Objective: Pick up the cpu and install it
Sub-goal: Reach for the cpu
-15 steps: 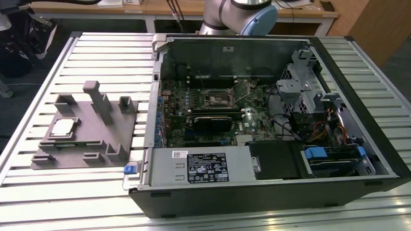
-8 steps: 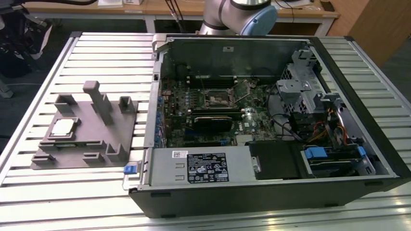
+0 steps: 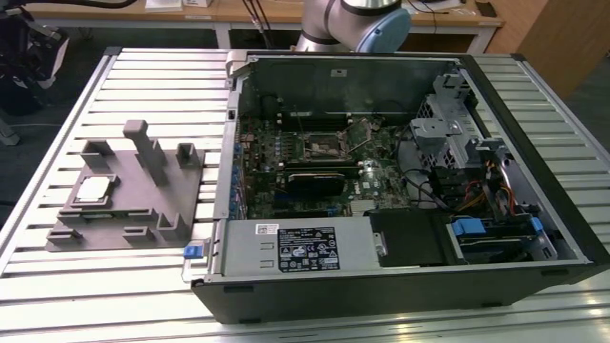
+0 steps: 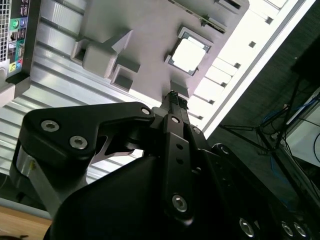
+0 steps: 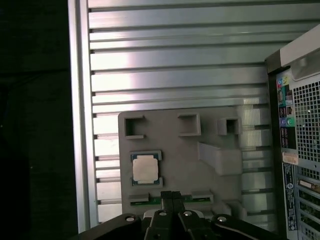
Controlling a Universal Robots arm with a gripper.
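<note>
The cpu (image 3: 93,189) is a small square chip with a pale silver top. It lies flat in a recess of the grey fixture (image 3: 143,214), at the exterior view's left. Both wrist views look down on the cpu (image 4: 187,54) (image 5: 145,167) from well above. My gripper (image 5: 170,196) hangs over the fixture's edge, a little to one side of the chip and not touching it. Its two dark fingers (image 4: 173,100) lie pressed together with nothing between them. The motherboard's square socket (image 3: 319,146) sits inside the open computer case.
The open black computer case (image 3: 533,286) takes up the middle and right of the slatted aluminium table (image 3: 143,78). The fixture has several upright tabs (image 3: 143,139). The arm's base (image 3: 358,21) stands behind the case. The table's edge (image 5: 80,125) runs near the fixture.
</note>
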